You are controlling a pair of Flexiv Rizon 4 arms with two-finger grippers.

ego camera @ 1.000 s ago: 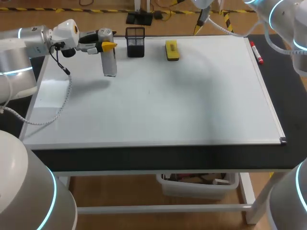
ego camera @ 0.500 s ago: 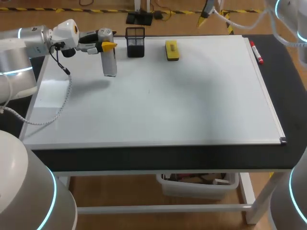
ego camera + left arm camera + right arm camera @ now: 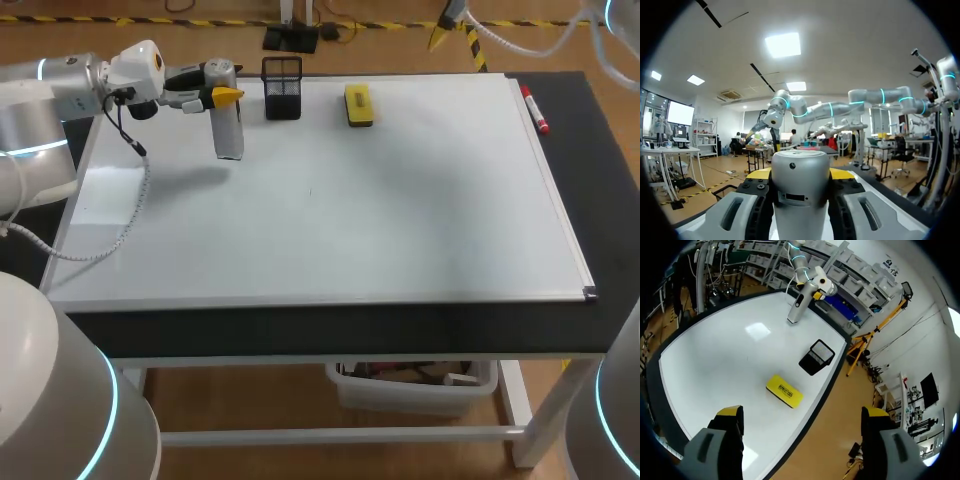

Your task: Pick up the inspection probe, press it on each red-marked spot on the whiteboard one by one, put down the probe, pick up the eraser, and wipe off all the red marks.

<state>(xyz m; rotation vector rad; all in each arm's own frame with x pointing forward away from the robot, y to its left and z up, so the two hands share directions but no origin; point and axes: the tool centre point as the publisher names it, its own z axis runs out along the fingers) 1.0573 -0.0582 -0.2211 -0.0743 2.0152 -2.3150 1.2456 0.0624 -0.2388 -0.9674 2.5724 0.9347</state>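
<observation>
Whiteboard point(image 3: 350, 220) bears black mesh holder point(image 3: 282, 88) between probe point(image 3: 228, 128) and eraser point(image 3: 358, 104).

Work table point(image 3: 300, 335), seen from above and behind: a matt black top carried on a white frame, with one leg point(image 3: 527, 420) visible at the near right corner and a low crossbar point(image 3: 330, 436) along the front. A translucent storage bin point(image 3: 410, 392) shows beneath the top; brown wood-toned floor point(image 3: 240, 400) is visible through the frame; lighting even, shadows soft
</observation>
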